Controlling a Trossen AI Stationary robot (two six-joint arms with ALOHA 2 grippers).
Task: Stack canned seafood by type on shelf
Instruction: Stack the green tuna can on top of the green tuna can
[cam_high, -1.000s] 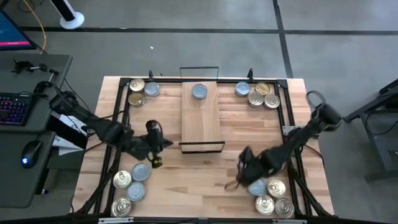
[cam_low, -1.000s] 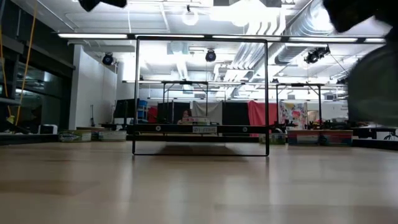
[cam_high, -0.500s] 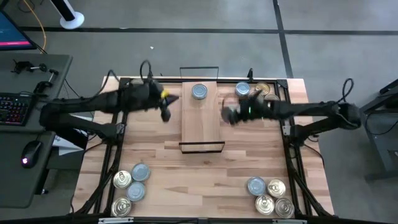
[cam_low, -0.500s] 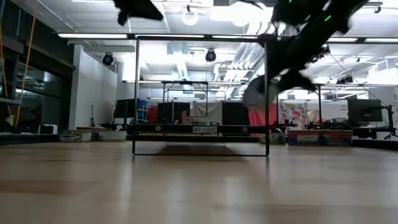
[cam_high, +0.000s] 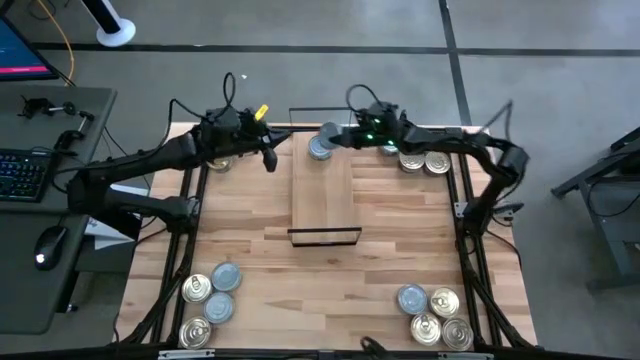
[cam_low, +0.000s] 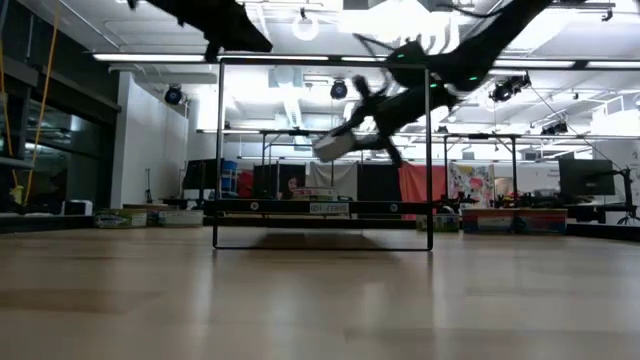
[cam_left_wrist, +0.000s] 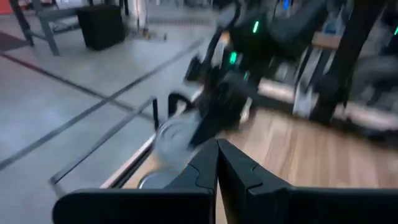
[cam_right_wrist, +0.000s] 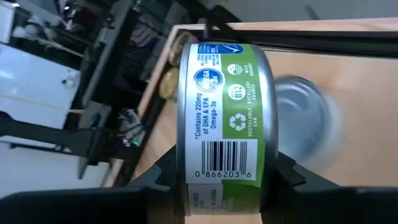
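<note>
R gripper (cam_high: 333, 136) fingers clamp a green-label tin (cam_right_wrist: 221, 121) by its flat top and bottom, just above the silver tin (cam_high: 320, 150) at the shelf (cam_high: 322, 190) far end; L gripper (cam_high: 268, 160) shut, empty, beside shelf; to stack well, center it over that tin, lower flat, then let go.

Butcher-block table (cam_high: 330, 270) carries the shelf (cam_high: 322, 195) and 4 tin clusters (cam_high: 208, 298)

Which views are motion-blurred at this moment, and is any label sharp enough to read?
Left wrist view: heavy smear, only the shut left gripper crisp. Right wrist view: the green-and-silver labelled round tin in the right gripper is sharp, barcode readable; the silver tin behind is soft. Low view: bright ceiling glare.
</note>
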